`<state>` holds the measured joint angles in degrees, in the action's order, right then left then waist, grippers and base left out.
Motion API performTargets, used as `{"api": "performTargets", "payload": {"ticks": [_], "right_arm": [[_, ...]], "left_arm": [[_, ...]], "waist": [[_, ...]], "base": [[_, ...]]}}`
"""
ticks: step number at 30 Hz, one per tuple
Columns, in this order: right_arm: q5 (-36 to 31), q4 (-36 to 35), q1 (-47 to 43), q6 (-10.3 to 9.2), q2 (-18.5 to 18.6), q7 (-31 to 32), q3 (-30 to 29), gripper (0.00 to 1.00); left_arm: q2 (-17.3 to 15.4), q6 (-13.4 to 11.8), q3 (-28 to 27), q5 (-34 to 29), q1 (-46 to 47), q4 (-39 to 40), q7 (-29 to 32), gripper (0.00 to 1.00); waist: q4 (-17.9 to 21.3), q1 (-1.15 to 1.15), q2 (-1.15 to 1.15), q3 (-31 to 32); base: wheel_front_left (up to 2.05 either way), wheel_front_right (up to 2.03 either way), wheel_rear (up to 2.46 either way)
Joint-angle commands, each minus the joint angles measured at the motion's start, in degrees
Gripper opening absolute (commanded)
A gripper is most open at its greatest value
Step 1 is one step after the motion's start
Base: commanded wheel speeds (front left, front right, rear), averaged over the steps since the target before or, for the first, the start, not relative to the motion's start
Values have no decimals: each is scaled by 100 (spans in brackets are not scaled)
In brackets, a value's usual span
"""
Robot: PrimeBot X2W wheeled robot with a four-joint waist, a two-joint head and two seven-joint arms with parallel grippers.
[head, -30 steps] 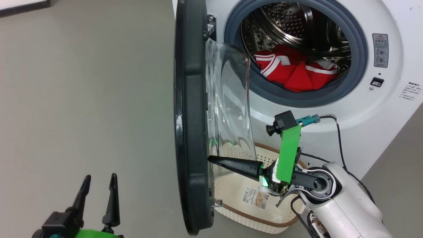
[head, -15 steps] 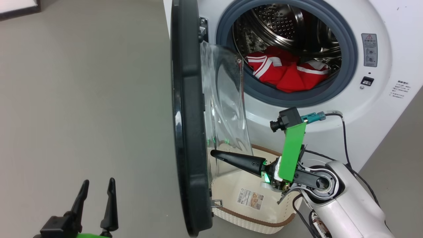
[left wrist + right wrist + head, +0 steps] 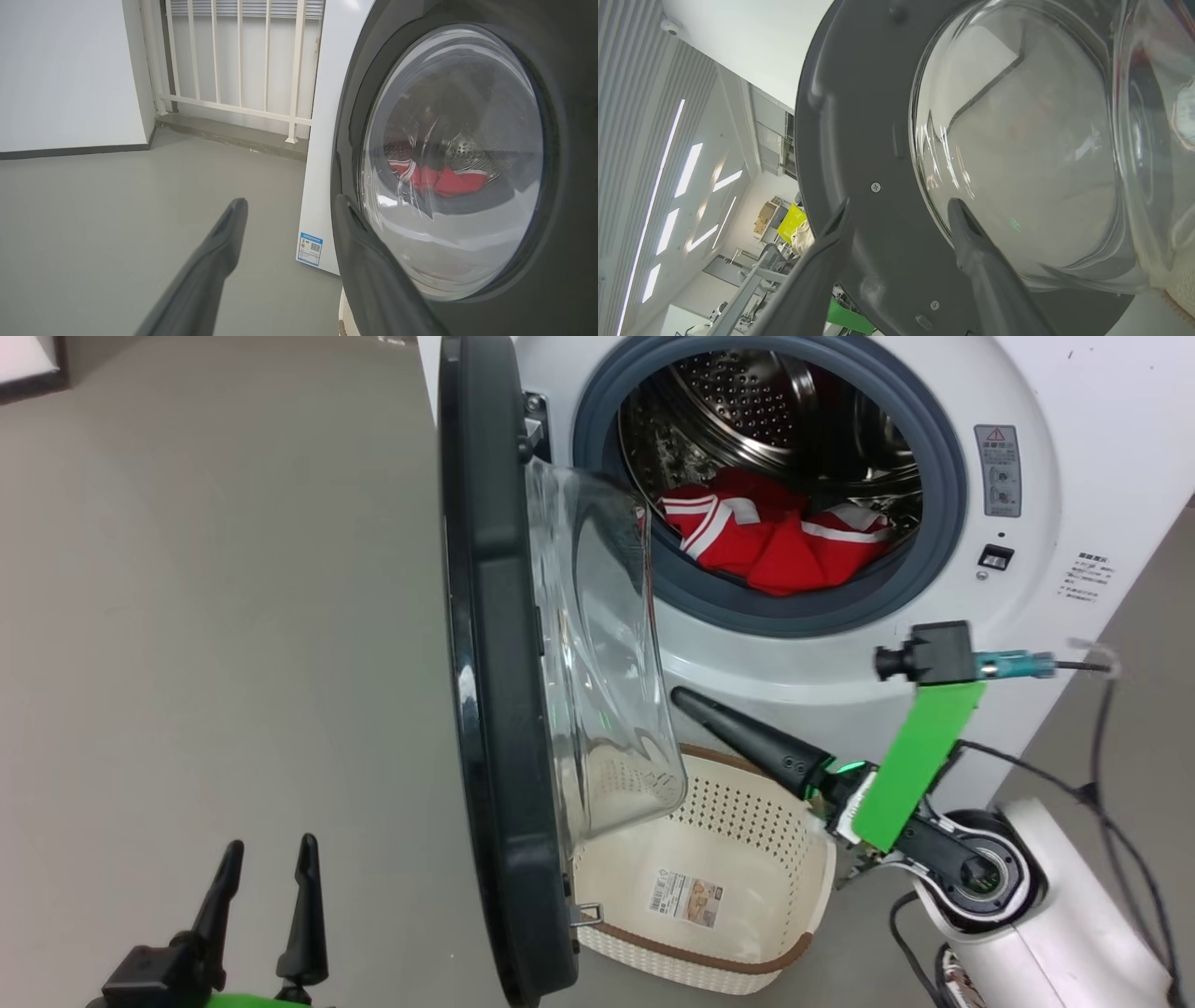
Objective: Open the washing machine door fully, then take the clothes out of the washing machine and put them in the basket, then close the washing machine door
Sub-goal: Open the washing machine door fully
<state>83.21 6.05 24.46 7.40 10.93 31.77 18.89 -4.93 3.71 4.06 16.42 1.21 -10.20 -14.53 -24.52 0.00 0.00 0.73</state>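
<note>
Right gripper (image 3: 680,695), spread wide and empty, hangs over the cream perforated plastic basket (image 3: 709,957). Bright red striped clothes (image 3: 756,537) lie higher, inside the white washing machine (image 3: 1074,392); the spread left gripper (image 3: 266,854) sits to the left of the black-rimmed glass door (image 3: 485,663).

The washing machine door (image 3: 485,691) stands open at frame centre; the clothes (image 3: 775,537) lie in the washing machine (image 3: 1074,392) upper right, the basket (image 3: 738,812) below.

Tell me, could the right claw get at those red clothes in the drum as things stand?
Probably yes. The door stands swung out to the left, leaving the drum uncovered, and the open right claw hangs just below it, by the basket, with nothing between it and the clothes.
</note>
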Motion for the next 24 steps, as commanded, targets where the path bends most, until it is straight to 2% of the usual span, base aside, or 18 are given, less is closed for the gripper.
{"api": "performTargets", "payload": {"ticks": [1, 8, 14, 18, 24], "right_arm": [[-198, -250, -39, 9, 42, -181, 41, 100], [-1224, -575, -510, 9, 452, -1509, 234, 100], [-1688, -547, -779, 9, 643, -2603, 298, 100], [-2186, -404, -854, 9, 813, -3292, 364, 100], [-2975, 170, -911, 9, 854, -4297, 271, 100]], "left_arm": [[-104, -55, -179, 35, 82, 176, -30, 100], [-144, -72, -191, 63, 24, 212, -33, 100], [-168, -113, -178, 67, -27, 301, -26, 100], [-196, -135, -173, 73, -54, 353, -14, 100], [-225, -150, -138, 81, -66, 393, 8, 100]], "waist": [[28, 0, 0, 5], [110, 0, 0, 36], [150, 0, 0, 42], [173, 0, 0, 51], [170, 0, 0, 70]], "base": [[0, 0, 0], [0, 0, 0], [0, 0, 0], [0, 0, 0], [0, 0, 0]]}}
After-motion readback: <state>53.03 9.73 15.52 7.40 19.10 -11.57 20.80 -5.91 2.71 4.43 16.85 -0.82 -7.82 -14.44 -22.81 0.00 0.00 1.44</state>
